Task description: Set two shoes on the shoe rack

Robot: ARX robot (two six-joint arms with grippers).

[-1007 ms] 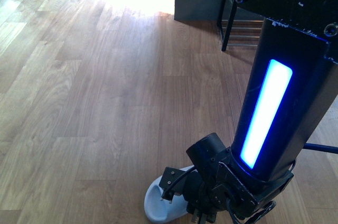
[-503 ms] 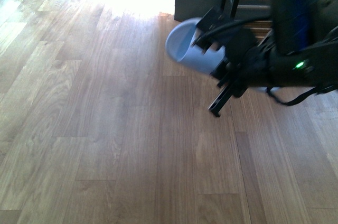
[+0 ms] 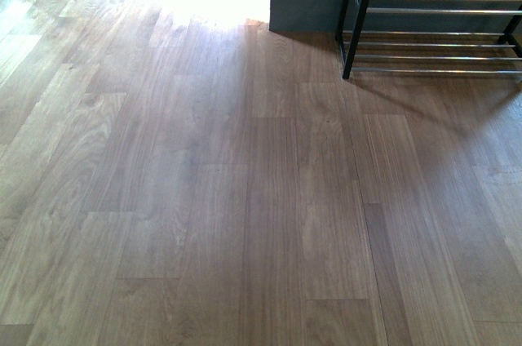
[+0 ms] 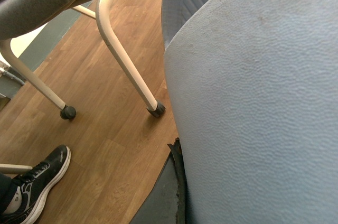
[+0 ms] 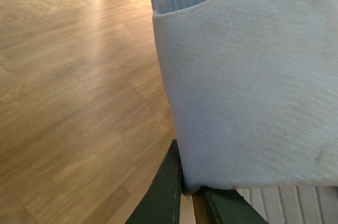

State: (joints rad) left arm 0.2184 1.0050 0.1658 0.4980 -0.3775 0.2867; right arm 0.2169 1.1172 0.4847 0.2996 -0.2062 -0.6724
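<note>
Front view: bare floor (image 3: 204, 183), with the rack (image 3: 358, 28) in the upper right corner, its rods running across the frame. Neither arm nor shoe shows here.

Left wrist view: shoe A (image 4: 253, 102), pale blue-grey, fills the right half of the frame, held clear of the floor. One dark finger of the left claw (image 4: 178, 192) lies against its wall at bottom centre and the other is hidden, so we judge the claw clamped on shoe A. A chair (image 4: 122, 49) and a person's sneaker (image 4: 39, 182) lie to the left.

Right wrist view: the fingers of the right claw (image 5: 186, 197) meet at bottom centre, clamped on the lower edge of shoe B (image 5: 248, 86). Pale stripes at lower right may be rods; we cannot tell.

In each wrist view the shoe's long axis appears to run away from the camera, lined opening at the top. With the rack to the right, we judge the right arm nearer. Each shoe would best go down with its long axis across the rods.
</note>
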